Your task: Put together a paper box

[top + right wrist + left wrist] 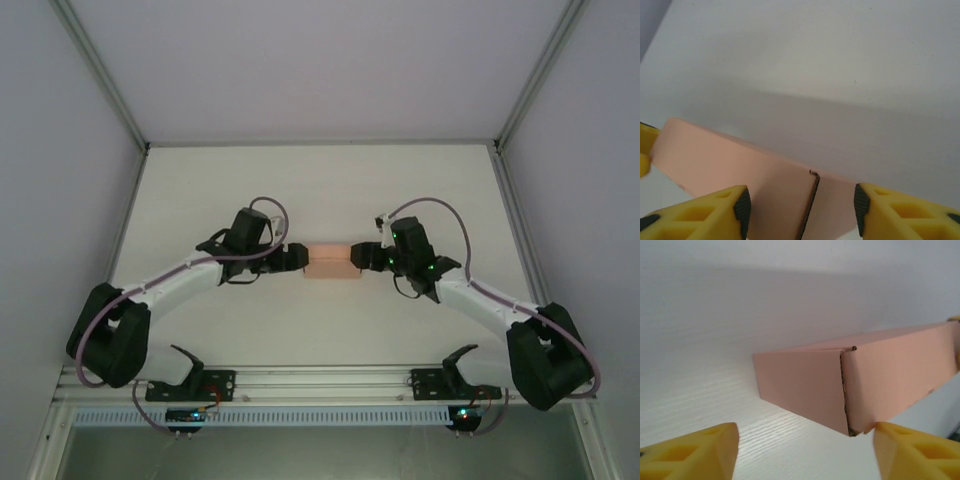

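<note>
Left wrist cam: my left pincer is spread wide and empty, with the paper box corner seam just ahead. Right wrist cam: the right pincer straddles the box's other end; I can't tell if it's clamping. Overhead: the closed box lies mid white surface between both arms, pale enclosure walls behind.
</note>
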Motion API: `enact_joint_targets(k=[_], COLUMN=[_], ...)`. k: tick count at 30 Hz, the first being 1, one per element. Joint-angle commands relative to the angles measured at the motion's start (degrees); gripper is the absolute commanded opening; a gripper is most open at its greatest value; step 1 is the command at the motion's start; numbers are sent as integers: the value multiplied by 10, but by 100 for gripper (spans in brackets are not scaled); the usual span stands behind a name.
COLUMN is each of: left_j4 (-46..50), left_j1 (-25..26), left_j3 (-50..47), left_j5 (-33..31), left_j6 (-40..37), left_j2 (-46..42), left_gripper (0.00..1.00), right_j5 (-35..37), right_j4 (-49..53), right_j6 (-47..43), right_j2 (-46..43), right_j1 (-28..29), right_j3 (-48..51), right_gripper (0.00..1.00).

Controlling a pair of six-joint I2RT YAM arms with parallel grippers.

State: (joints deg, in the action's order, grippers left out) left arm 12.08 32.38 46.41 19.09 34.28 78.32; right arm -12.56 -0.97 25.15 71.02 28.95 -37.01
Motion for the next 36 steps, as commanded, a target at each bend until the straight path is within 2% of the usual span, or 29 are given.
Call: enact_joint_targets(k=[1,2,5,9,13,19,28,36], left_j4=[41,47,67,89,125,143,153,155], left_j1=[3,3,0,-8,-24,-41,-61,-68], left_j3=[40,48,65,70,65,37,13,-5], left_j5=[-60,-80,-151,-234,-285,-311,-323,-323], left_j6=[-47,-53,-72,-87,-92,-85,-83,-75], left_j2=[-46,-54,-83,-117,-136,-159,-170,-171], left_gripper=[99,99,100,100,99,100,100,99], right_j5=[-23,-30,-51,-113,-83,-31,121,228], right_j4=[71,70,78,138,229,340,348,269], right_j6=[-50,-66,-145,-330,-494,-659,-708,-707], right_j2=[-22,-24,-25,-11,25,107,235,273], right_j1=[-8,-10,-12,4,35,72,113,150], right_j3=[-47,-56,-82,-131,-194,-275,-334,-316], right_gripper=[86,99,99,99,99,99,99,85])
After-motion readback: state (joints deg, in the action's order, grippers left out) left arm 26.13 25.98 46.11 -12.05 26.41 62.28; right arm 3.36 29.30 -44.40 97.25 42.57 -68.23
